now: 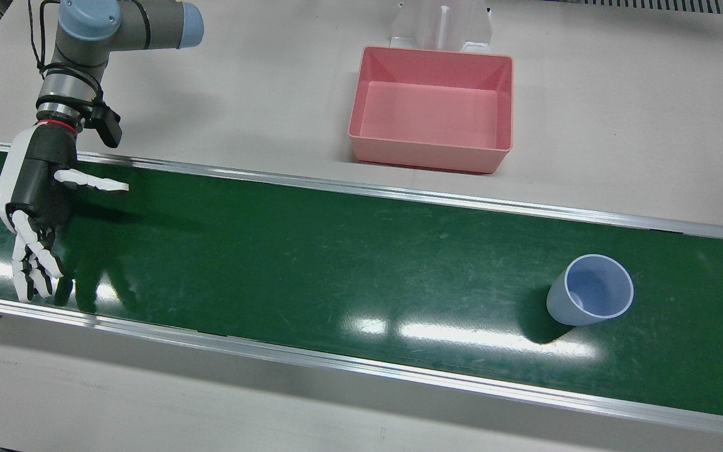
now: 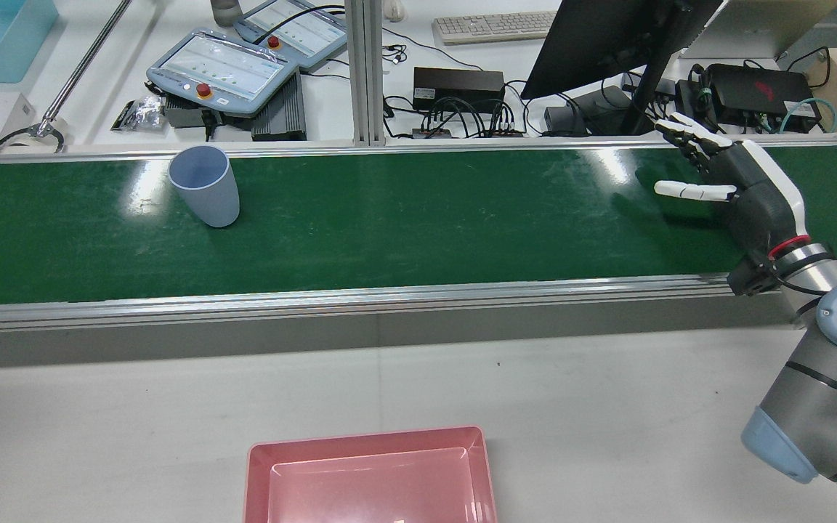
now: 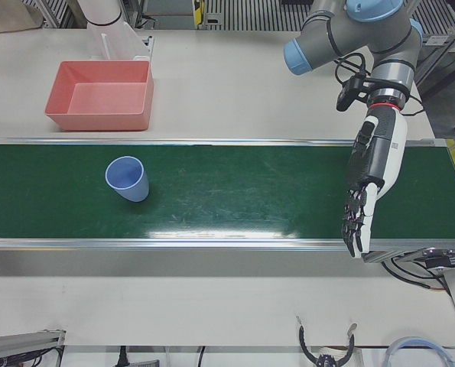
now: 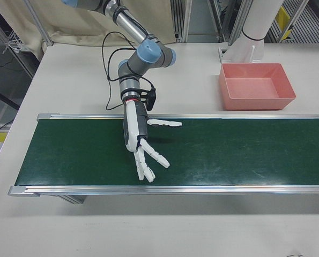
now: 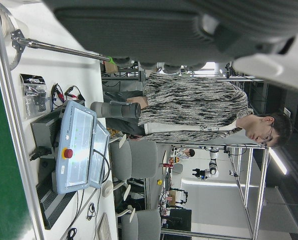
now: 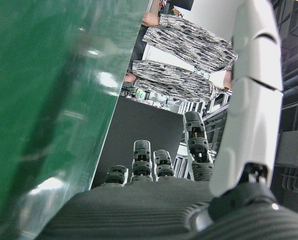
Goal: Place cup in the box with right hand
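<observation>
A pale blue cup [image 1: 589,290] stands upright on the green belt [image 1: 311,251], mouth up; it also shows in the rear view [image 2: 205,185] and the left-front view [image 3: 128,178]. The pink box [image 1: 427,157] sits empty on the table beside the belt, and shows in the rear view [image 2: 259,472], the left-front view [image 3: 97,121] and the right-front view [image 4: 258,101]. My right hand [image 1: 35,188] hovers open over the belt, far from the cup, fingers spread [image 2: 742,185] [image 4: 138,136]. My left hand [image 3: 368,180] hangs open over the belt's other end.
A white pedestal [image 1: 440,25] stands just behind the box. Silver rails [image 1: 361,188] edge the belt on both sides. Teach pendants [image 2: 222,73], cables and a monitor lie beyond the belt on the operators' side.
</observation>
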`<state>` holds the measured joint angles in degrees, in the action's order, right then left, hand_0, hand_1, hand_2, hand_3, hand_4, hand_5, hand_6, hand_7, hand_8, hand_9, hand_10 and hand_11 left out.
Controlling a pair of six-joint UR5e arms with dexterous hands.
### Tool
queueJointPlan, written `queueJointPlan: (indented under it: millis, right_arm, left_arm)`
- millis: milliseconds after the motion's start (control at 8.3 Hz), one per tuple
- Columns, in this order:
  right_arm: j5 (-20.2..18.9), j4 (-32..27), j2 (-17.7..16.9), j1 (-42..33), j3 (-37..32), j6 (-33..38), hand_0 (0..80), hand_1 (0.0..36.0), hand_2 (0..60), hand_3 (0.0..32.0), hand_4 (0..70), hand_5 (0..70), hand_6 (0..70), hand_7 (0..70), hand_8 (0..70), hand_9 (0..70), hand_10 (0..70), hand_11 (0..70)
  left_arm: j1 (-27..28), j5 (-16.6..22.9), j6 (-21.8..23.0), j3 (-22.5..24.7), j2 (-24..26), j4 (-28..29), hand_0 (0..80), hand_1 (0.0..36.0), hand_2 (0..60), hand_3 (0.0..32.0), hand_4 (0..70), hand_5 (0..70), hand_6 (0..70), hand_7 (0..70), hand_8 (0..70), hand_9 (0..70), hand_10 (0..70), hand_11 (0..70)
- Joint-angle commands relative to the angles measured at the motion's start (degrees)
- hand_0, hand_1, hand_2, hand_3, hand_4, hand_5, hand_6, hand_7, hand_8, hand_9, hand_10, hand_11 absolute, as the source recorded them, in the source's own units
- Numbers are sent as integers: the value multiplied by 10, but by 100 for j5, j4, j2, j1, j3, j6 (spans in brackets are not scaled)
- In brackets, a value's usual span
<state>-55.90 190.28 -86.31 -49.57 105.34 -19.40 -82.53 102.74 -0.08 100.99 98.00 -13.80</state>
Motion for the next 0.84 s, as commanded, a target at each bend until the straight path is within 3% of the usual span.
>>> queueJointPlan:
  millis: [0, 120, 241, 361, 602, 723]
  right_arm:
    - [0, 0, 0, 0, -22, -2, 566, 161, 22, 0, 92, 74, 51, 146, 98, 172, 28, 63]
    - [0, 0, 0, 0, -22, 6, 566, 161, 22, 0, 93, 74, 52, 147, 99, 173, 27, 62]
    - [0, 0, 0, 9, -22, -2, 553, 179, 68, 0, 73, 74, 52, 149, 99, 173, 27, 62]
    - [0, 0, -9, 9, -22, 6, 573, 153, 0, 0, 105, 75, 52, 149, 99, 174, 27, 62]
    - [0, 0, 0, 0, -31, 6, 572, 153, 0, 0, 108, 74, 52, 152, 99, 175, 27, 62]
    - [0, 0, 0, 0, -31, 6, 545, 187, 95, 0, 69, 73, 52, 152, 100, 175, 26, 60]
  left_arm:
    - [0, 0, -1, -9, 0, 0, 0, 0, 0, 0, 0, 0, 0, 0, 0, 0, 0, 0]
    - [0, 0, -1, 0, 0, 0, 0, 0, 0, 0, 0, 0, 0, 0, 0, 0, 0, 0]
    - [0, 0, -1, 0, 0, 0, 0, 0, 0, 0, 0, 0, 0, 0, 0, 0, 0, 0]
    - [0, 0, -1, 0, 0, 0, 0, 0, 0, 0, 0, 0, 0, 0, 0, 0, 0, 0]
    - [0, 0, -1, -9, 9, 0, 0, 0, 0, 0, 0, 0, 0, 0, 0, 0, 0, 0]
    - [0, 0, -1, -9, 0, 9, 0, 0, 0, 0, 0, 0, 0, 0, 0, 0, 0, 0]
